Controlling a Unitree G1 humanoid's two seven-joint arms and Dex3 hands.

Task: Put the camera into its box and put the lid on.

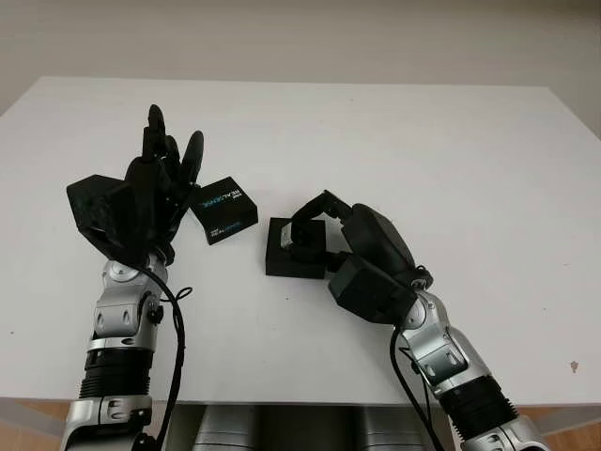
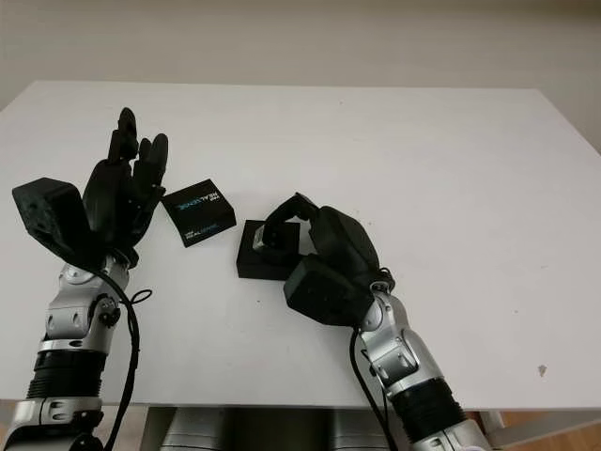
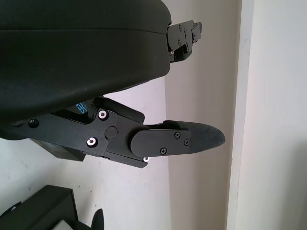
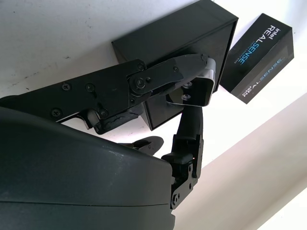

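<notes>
Right hand (image 1: 315,225): clenched on silver camera (image 4: 197,91) above open box (image 1: 282,256); seat it squarely. Left hand (image 1: 155,183): released, beside lid (image 1: 223,209).

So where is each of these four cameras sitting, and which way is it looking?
Left eye, right eye: head stereo pair, looking down at the white table; both arms enter below.
Left wrist: beside the raised open left hand, facing the table edge.
Right wrist: behind the right hand, which grips the silver camera over the box.
All share the lid.
</notes>
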